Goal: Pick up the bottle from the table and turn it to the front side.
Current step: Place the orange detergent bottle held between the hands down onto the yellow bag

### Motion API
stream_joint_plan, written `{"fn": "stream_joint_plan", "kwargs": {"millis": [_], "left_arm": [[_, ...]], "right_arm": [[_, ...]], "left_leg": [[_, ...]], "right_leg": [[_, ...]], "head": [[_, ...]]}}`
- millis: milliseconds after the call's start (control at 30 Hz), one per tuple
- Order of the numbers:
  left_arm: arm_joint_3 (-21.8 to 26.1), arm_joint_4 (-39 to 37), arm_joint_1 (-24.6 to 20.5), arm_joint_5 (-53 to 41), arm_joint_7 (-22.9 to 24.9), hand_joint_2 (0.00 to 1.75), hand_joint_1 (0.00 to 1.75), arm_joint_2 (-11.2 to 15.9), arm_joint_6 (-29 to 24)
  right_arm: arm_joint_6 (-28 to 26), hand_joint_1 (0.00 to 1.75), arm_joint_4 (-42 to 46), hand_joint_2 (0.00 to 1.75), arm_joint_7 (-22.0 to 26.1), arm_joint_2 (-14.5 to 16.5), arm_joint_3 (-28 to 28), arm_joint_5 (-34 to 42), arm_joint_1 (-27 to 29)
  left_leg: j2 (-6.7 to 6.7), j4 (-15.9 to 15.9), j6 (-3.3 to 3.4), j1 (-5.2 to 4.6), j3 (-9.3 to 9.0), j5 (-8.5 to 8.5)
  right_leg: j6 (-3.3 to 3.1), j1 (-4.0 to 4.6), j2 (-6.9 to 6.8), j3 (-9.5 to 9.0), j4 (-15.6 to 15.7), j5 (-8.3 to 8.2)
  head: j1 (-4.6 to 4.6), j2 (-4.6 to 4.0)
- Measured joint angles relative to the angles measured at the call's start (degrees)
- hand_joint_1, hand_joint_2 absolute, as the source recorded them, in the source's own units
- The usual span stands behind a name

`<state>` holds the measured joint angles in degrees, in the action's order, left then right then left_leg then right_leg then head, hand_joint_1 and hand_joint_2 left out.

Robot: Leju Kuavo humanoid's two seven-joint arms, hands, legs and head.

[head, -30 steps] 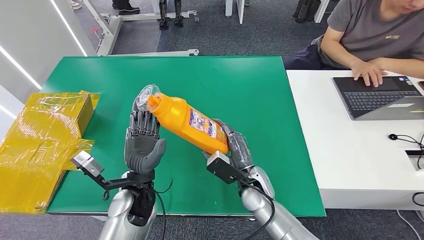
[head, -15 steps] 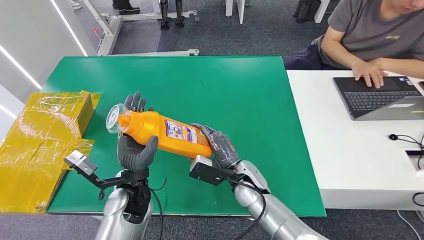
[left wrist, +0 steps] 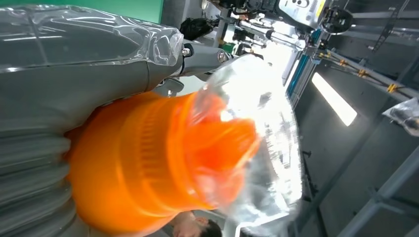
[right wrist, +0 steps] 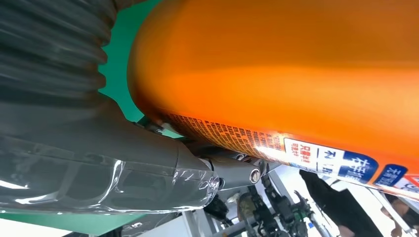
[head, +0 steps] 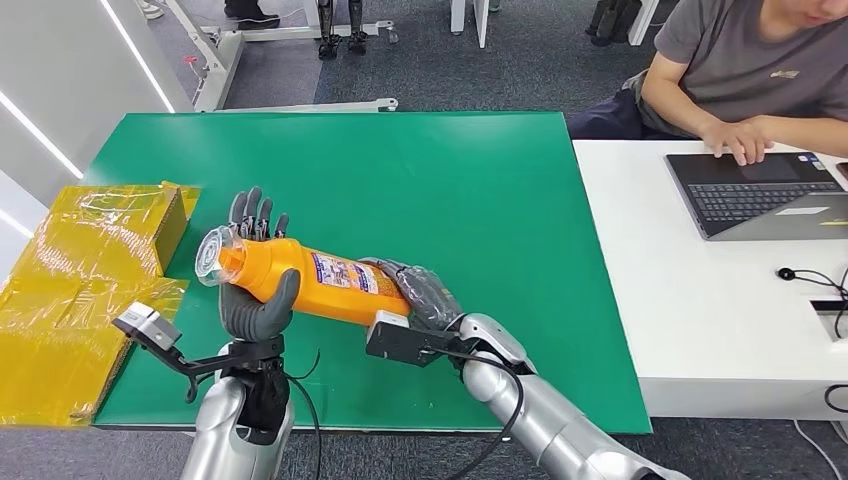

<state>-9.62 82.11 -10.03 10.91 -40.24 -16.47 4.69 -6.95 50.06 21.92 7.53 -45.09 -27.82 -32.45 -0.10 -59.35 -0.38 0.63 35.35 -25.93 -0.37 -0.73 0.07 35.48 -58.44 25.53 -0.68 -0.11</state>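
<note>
- While it is held clear above the green surface [head: 480, 170], the orange bottle [head: 320, 280] lies near-horizontal, clear cap [head: 212, 257] toward the robot's left.
- Left robot hand [head: 256, 300] cups the neck end, thumb across it; right robot hand [head: 420, 295] grips the base.
- Label faces up: blue-and-white panel, small print unreadable.
- Yellow wrapped box [head: 110, 230] lies left; a person's laptop [head: 760, 190] well apart.

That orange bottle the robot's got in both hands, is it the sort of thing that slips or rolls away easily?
Probably somewhat slippery: the orange bottle has a smooth, glossy skin that catches the light. Its rounded body would likely roll if laid on the green table. It looks stiff, keeping its shape where the left hand and right hand hold it.
</note>
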Motion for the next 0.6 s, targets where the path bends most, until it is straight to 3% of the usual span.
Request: {"fn": "stream_joint_plan", "kwargs": {"millis": [67,133,600], "left_arm": [[0.73,0.16,0.03,0.43,0.0,1.75,0.98,-0.11,0.41],[1.3,0.29,0.06,0.31,-0.01,1.75,1.75,-0.19,0.47],[2.1,0.95,0.15,-0.5,-0.02,1.75,1.75,-0.3,0.34]], "right_arm": [[0.22,1.75,-0.42,1.75,-0.08,0.11,0.0,-0.32,-0.03],[0.28,1.75,-0.75,1.75,-0.21,0.22,0.0,-0.64,-0.03],[0.16,1.75,-1.21,1.75,-0.65,0.33,0.17,-1.36,-0.06]], "left_leg": [[0.0,0.0,0.0,0.0,0.0,0.0],[0.0,0.0,0.0,0.0,0.0,0.0],[0.0,0.0,0.0,0.0,0.0,0.0]], "right_leg": [[0.0,0.0,0.0,0.0,0.0,0.0],[0.0,0.0,0.0,0.0,0.0,0.0],[0.0,0.0,0.0,0.0,0.0,0.0]], "head": [[0.0,0.0],[0.0,0.0],[-0.01,0.0]]}}
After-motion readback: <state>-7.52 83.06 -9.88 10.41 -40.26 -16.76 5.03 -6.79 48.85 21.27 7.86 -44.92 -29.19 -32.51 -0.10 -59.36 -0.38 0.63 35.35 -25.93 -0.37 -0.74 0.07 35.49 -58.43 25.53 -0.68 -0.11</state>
